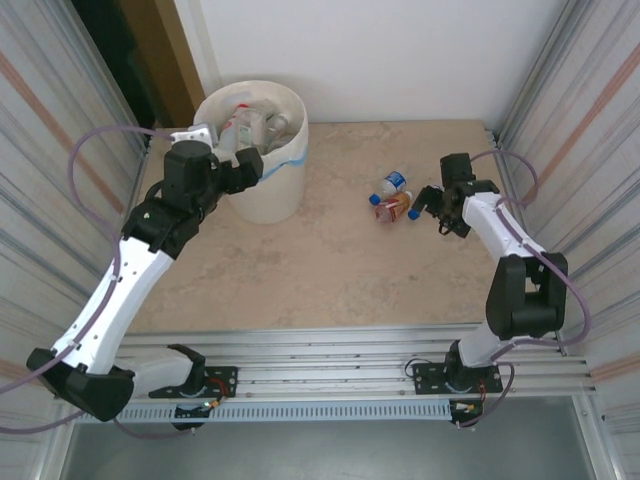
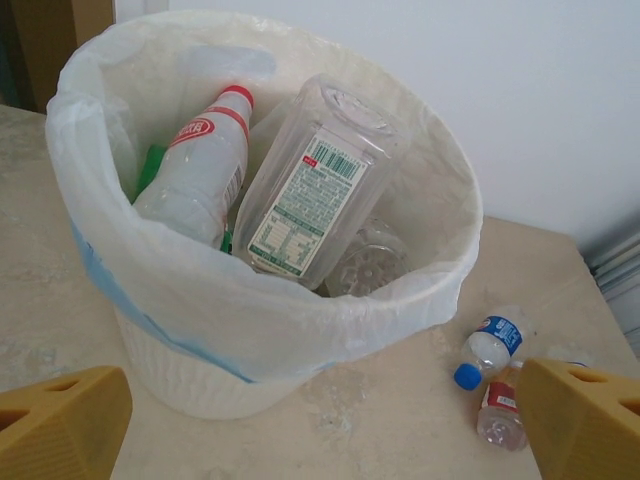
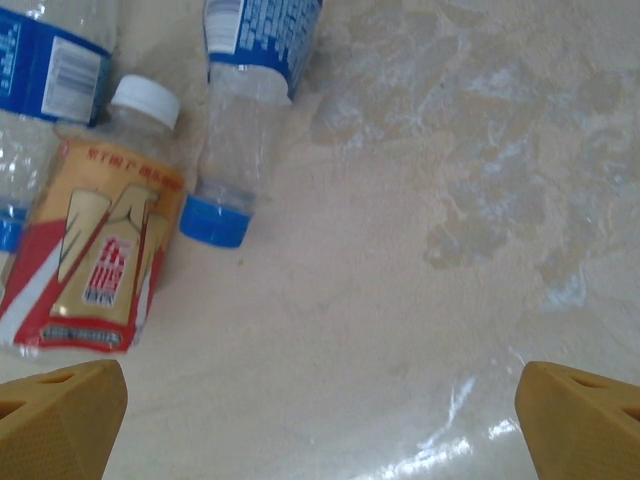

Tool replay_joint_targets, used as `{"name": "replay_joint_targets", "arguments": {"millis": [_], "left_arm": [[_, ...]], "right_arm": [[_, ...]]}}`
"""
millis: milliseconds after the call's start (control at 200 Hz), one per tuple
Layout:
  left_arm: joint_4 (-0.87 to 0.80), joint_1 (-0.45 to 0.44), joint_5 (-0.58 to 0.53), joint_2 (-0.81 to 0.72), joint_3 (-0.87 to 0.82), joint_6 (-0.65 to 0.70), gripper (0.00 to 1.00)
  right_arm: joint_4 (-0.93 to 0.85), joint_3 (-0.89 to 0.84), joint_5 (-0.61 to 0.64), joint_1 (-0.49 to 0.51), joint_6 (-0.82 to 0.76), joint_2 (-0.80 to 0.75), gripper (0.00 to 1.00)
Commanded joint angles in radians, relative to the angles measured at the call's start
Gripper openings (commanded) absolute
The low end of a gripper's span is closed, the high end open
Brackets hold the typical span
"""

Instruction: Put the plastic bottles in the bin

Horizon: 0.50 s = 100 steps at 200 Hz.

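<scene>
The cream-white bin (image 1: 268,195) with its whitish bag stands at the table's back left. Several plastic bottles lie inside it, among them a white one with a red cap (image 2: 200,165) and a big clear one with a green-white label (image 2: 310,190). My left gripper (image 1: 243,168) hangs open at the bin's near rim, its yellow fingertips (image 2: 60,425) wide apart with nothing between. Three bottles lie at the right: a clear blue-capped one (image 3: 240,130), an orange-labelled white-capped one (image 3: 100,250) and a blue-labelled one (image 3: 40,60). My right gripper (image 1: 428,200) is open just right of them, over bare table.
Corrugated metal walls close in the left side (image 1: 60,130) and the right side (image 1: 590,120). A white wall runs behind the table (image 1: 330,270). The metal rail (image 1: 330,350) carrying both arm bases lines the near edge.
</scene>
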Motion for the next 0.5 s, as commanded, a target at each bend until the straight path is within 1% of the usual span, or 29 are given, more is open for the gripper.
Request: {"name": "replay_joint_targets", "arguments": {"millis": [0,165,281,496], "left_arm": [[0.04,-0.004,-0.021,-0.044,-0.033,-0.035,0.99],[0.044,-0.004,-0.023,-0.064,-0.058,-0.05,0.99],[0.043,-0.004,-0.014,-0.061,-0.06,-0.053,0.99],[0.05,-0.004,-0.003,-0.066,-0.064,-0.061,0.99]], "right_arm": [[0.031,0.059,-0.044,-0.026,-0.037,0.072,0.98],[0.057,0.116,-0.068,-0.048,-0.046,0.173,1.0],[0.081,0.153,-0.108,-0.059,-0.048,0.231,0.97],[0.087,0.252,-0.117,-0.067,-0.058,0.346,0.93]]}}
